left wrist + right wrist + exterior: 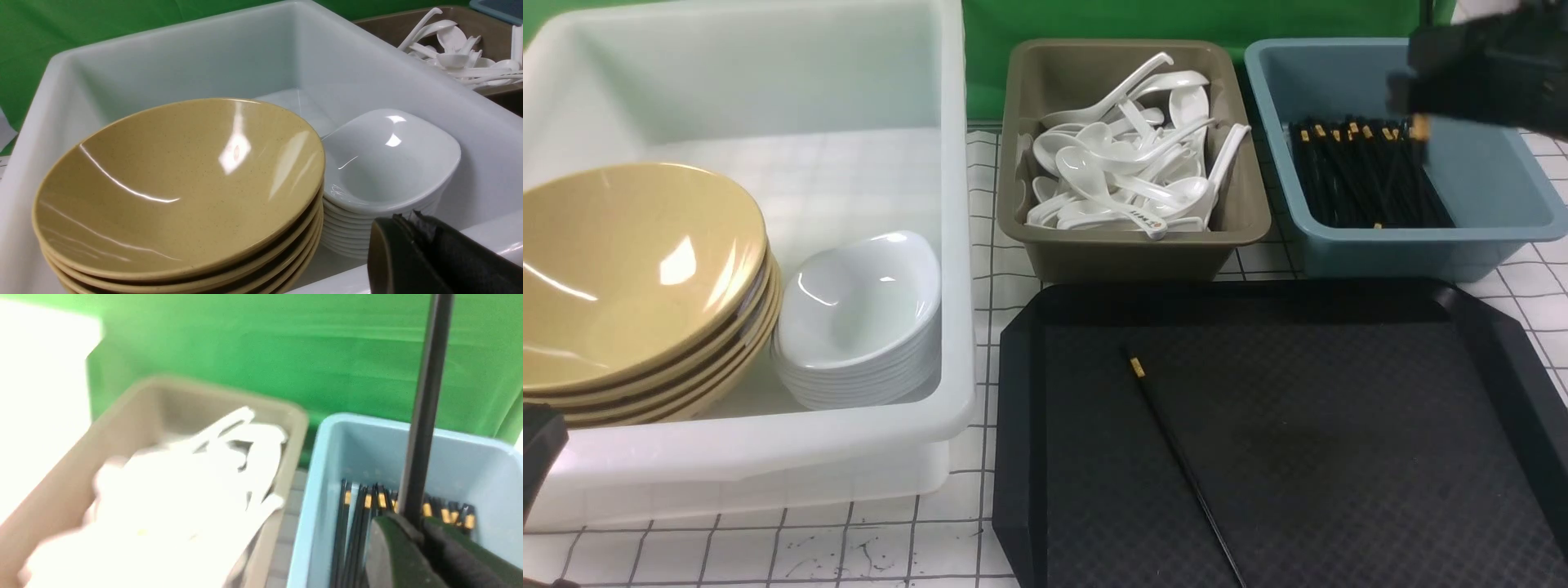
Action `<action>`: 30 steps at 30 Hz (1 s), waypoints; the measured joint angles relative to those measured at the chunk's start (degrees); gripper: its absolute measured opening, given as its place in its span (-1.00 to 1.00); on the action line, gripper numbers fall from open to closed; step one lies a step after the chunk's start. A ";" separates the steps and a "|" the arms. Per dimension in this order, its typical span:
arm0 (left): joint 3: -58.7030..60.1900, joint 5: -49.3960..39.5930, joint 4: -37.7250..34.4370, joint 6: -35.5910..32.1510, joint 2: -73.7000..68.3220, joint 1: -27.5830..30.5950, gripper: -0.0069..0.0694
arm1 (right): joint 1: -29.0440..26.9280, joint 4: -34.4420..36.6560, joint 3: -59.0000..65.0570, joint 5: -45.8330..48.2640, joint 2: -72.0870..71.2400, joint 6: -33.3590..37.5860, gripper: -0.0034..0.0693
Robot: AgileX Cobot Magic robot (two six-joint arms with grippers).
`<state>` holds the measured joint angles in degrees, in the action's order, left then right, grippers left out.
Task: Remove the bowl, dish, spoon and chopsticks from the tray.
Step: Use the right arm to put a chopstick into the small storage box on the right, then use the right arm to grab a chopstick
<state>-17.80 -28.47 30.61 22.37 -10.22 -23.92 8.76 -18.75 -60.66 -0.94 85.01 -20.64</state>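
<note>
Right wrist view: right gripper clamps a black chopstick, the blue bin beneath it; left wrist view: left gripper is clenched, empty, bowls beside it.

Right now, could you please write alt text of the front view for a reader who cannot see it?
One black chopstick lies diagonally on the black tray. Behind it, an olive bin holds white spoons and a blue bin holds chopsticks, the right gripper above it. At left, a white tub holds stacked yellow bowls and white dishes.
</note>
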 joint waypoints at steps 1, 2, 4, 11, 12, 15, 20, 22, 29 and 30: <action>0.00 0.00 -0.01 0.00 0.00 0.00 -0.85 | -0.54 -0.07 -1.39 0.00 2.99 -0.79 -0.68; 0.00 0.00 -0.01 0.00 0.00 0.00 -0.85 | -1.10 -0.11 -2.97 0.94 5.92 -1.91 -0.67; 0.00 0.00 -0.06 0.00 0.00 0.00 -0.85 | -1.69 -0.19 -7.41 7.03 12.32 -3.30 -0.60; 0.00 -0.06 -0.06 0.00 0.00 0.00 -0.85 | 0.04 3.38 -20.52 35.43 19.93 6.16 -0.17; 0.00 -0.06 -0.06 0.00 0.00 0.00 -0.85 | 0.65 5.34 -21.33 37.90 19.64 9.32 -0.15; 0.00 0.00 -0.06 0.00 0.00 0.00 -0.85 | 2.74 8.48 -22.16 42.17 18.50 15.33 -0.13; 0.00 0.37 -0.06 0.00 0.00 0.00 -0.85 | 8.98 17.74 -21.97 52.08 17.24 22.13 -0.12; 0.00 0.37 -0.06 0.00 0.00 0.00 -0.85 | 12.12 21.35 -20.03 54.23 17.22 24.76 -0.12; 0.00 0.37 -0.06 0.00 0.00 0.00 -0.85 | 22.19 24.67 -10.53 48.03 18.41 26.69 -0.12; 0.00 0.37 -0.06 0.00 0.00 0.00 -0.85 | 22.81 24.73 -10.36 45.87 19.10 26.31 -0.12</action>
<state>-17.80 -28.10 30.55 22.37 -10.22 -23.92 31.56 5.97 -71.02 44.93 104.10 5.67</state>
